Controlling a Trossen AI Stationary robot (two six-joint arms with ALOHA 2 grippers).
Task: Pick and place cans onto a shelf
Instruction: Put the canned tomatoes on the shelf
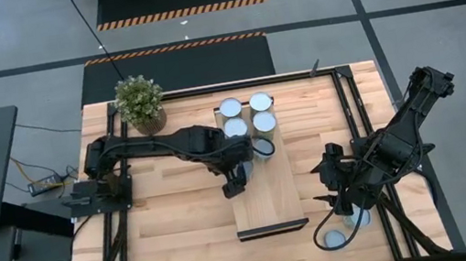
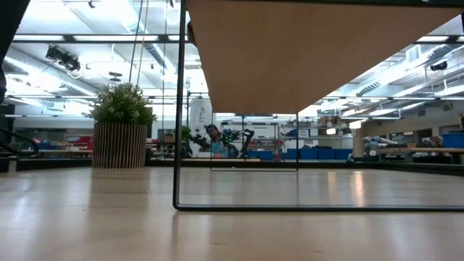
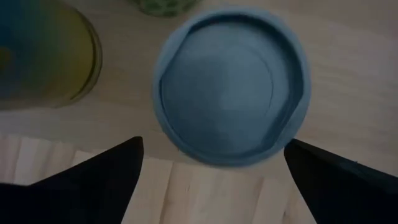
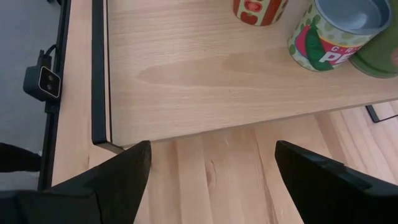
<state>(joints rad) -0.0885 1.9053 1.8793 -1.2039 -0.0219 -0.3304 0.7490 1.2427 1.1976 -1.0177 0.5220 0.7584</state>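
Observation:
The shelf (image 1: 267,195) is a pale board raised over the middle of the table. Four cans stand in a block at its far end (image 1: 247,114), and a fifth can (image 1: 264,148) with a blue-grey top (image 3: 227,87) stands just nearer. My left gripper (image 1: 238,178) is open above a sixth can, nearer and further left. In the left wrist view (image 3: 214,155) its fingers stand on either side of the can's top without touching it. My right gripper (image 1: 330,186) is open and empty over the table at the shelf's right side (image 4: 211,162). Two more cans (image 1: 334,238) stand on the table near the right arm; one (image 1: 358,217) is partly hidden under it.
A potted plant (image 1: 139,103) stands at the table's far left and also shows in the low view (image 2: 122,134). The shelf's black wire leg (image 2: 177,109) stands on the table. A black rail (image 4: 99,68) runs along the table's edge. The right wrist view shows cans on the shelf (image 4: 339,31).

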